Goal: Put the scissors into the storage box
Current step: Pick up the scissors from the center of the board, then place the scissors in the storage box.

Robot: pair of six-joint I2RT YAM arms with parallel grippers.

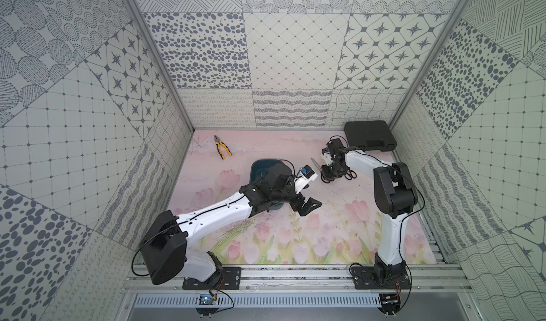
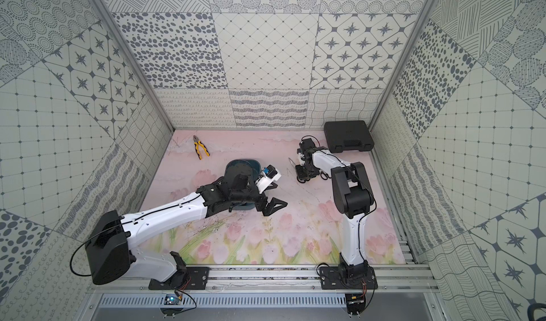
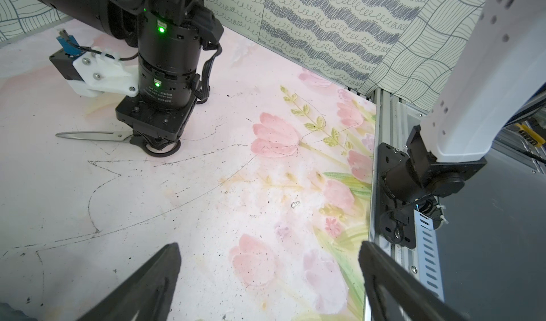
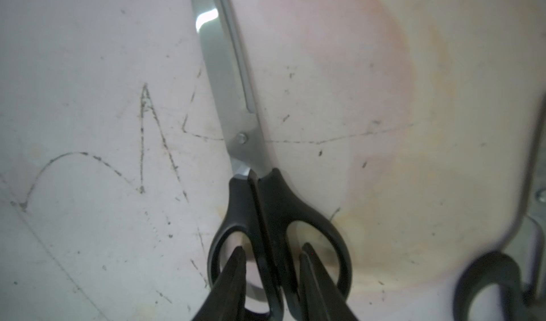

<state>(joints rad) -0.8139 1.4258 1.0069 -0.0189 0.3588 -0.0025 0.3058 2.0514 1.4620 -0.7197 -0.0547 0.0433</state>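
A pair of scissors (image 4: pixel 245 133) with black loop handles and silver blades lies flat on the mat; its blade shows in both top views (image 1: pixel 315 163) and in the left wrist view (image 3: pixel 91 135). My right gripper (image 4: pixel 272 247) stands straight down over the handles, one fingertip inside each loop, straddling the two inner bars. The jaws are narrow, with a sliver of gap on one side. A second black-handled pair (image 1: pixel 350 174) lies just beside it. The teal storage box (image 1: pixel 257 171) sits mostly hidden under my left arm. My left gripper (image 3: pixel 269 245) hovers wide open, holding nothing.
Yellow-and-black pliers (image 1: pixel 223 147) lie at the back left. A flat black case (image 1: pixel 369 135) sits in the back right corner. The aluminium rail with the arm bases (image 3: pixel 384 186) borders the front of the mat.
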